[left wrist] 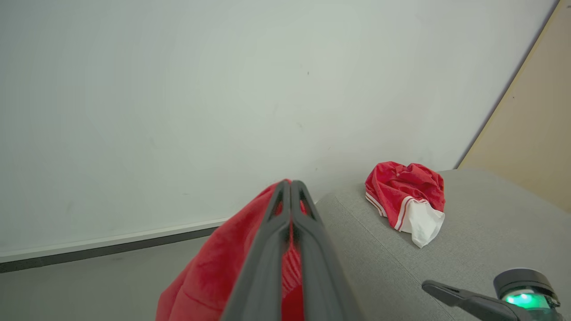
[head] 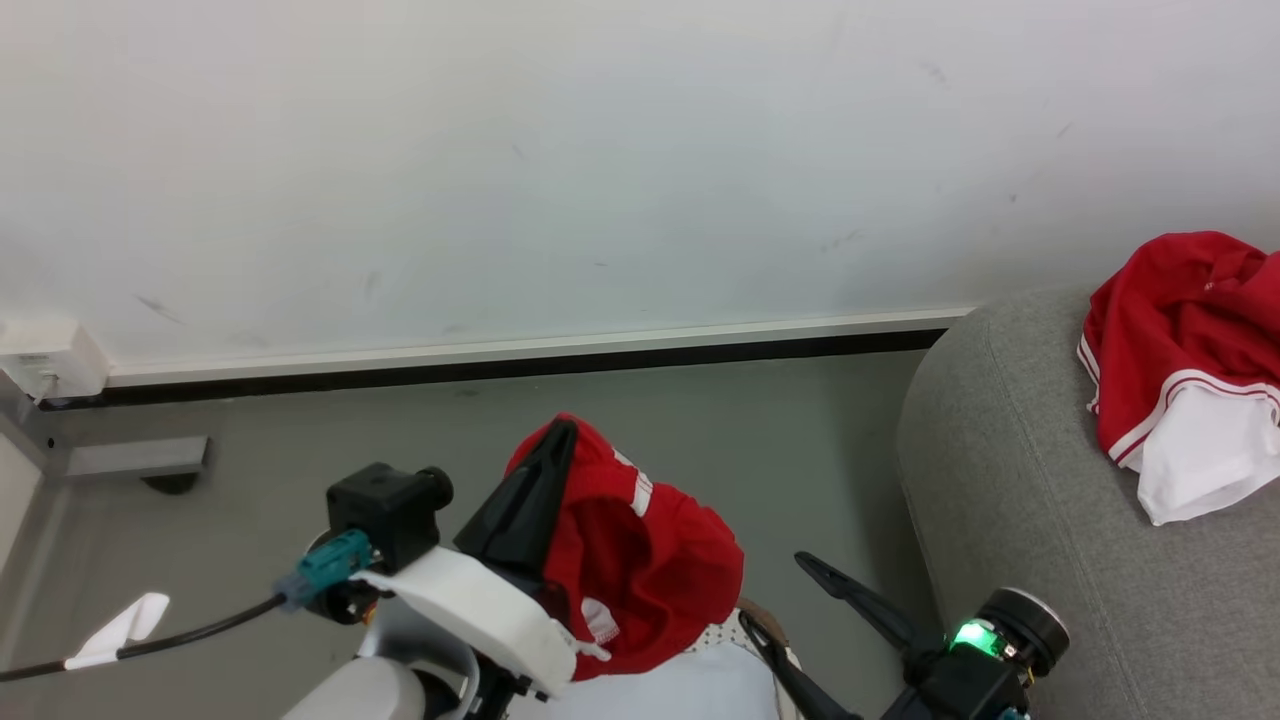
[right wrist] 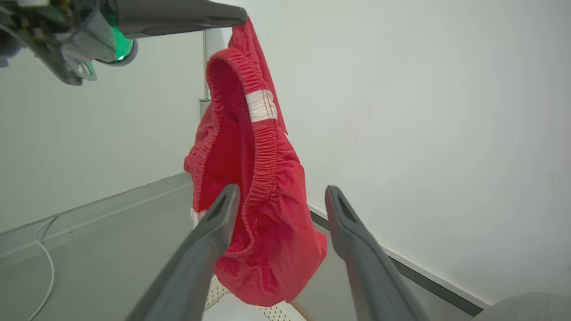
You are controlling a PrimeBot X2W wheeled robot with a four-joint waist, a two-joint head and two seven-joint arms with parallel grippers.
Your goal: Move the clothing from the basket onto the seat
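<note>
Left jaws pinch red shorts (head: 640, 560), hanging above basket (head: 722, 635). Right jaws spread, empty. Second red garment (head: 1180, 350) lies on seat (head: 1000, 480).

Down from the head onto smooth grey floor (head: 300, 460); close along each wrist's fingers (left wrist: 267, 267) toward plain white wall (left wrist: 178, 111). Shared throughout: dangling bright red fabric garment (head: 650, 570).

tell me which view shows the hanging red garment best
Right wrist view: the hanging garment shows nearly whole, waistband and white patch, pinched in the left gripper. Head view gives its bunched side; left wrist view, red folds behind that gripper.
</note>
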